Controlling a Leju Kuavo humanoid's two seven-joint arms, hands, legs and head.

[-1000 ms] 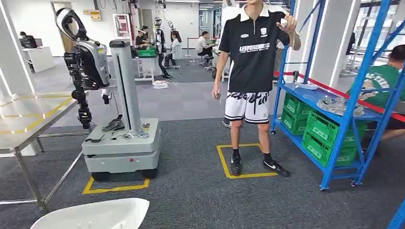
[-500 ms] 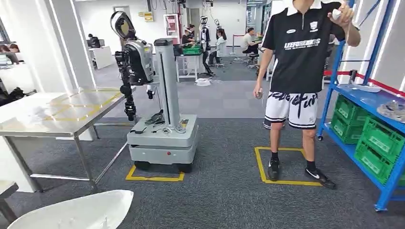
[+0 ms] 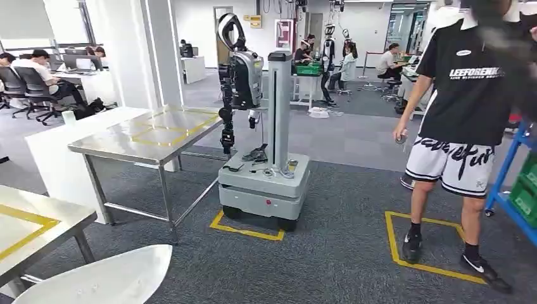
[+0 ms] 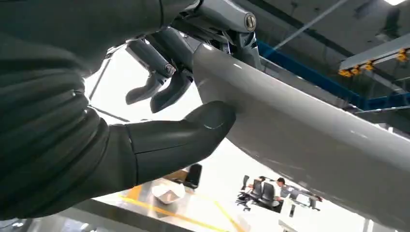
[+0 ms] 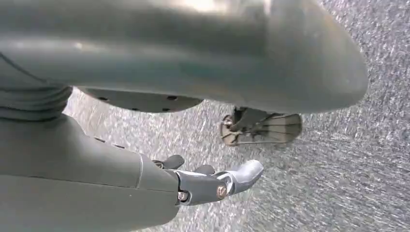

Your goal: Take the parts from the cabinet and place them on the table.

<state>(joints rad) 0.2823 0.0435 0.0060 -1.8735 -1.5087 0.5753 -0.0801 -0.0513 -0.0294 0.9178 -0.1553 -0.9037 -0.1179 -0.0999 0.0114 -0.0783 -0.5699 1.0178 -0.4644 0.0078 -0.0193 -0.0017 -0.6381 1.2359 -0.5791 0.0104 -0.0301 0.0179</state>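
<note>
Holding, left hand (image 4: 159, 116): I see the thumb pressed under a large pale grey part (image 4: 309, 150) and the darker fingers curled over its edge, so that hand grasps it.
Part in head view: the same pale curved part (image 3: 101, 278) juts into my lower left corner, above the grey carpet.
Right hand (image 5: 212, 183): it hangs over the carpet with fingers loosely extended and nothing in them, so I call it released.
Table ahead: a steel table (image 3: 120, 142) marked with yellow tape lines stands to my left, well apart from the part.
Nearer table: another table corner (image 3: 38, 221) with yellow tape sits just beside the part.
Other robot: a wheeled robot (image 3: 263, 171) on a grey base is parked in a yellow floor square, beside the steel table.
Person: a person (image 3: 462, 126) in a black shirt and white shorts stands at my right, feet by a second yellow square.
</note>
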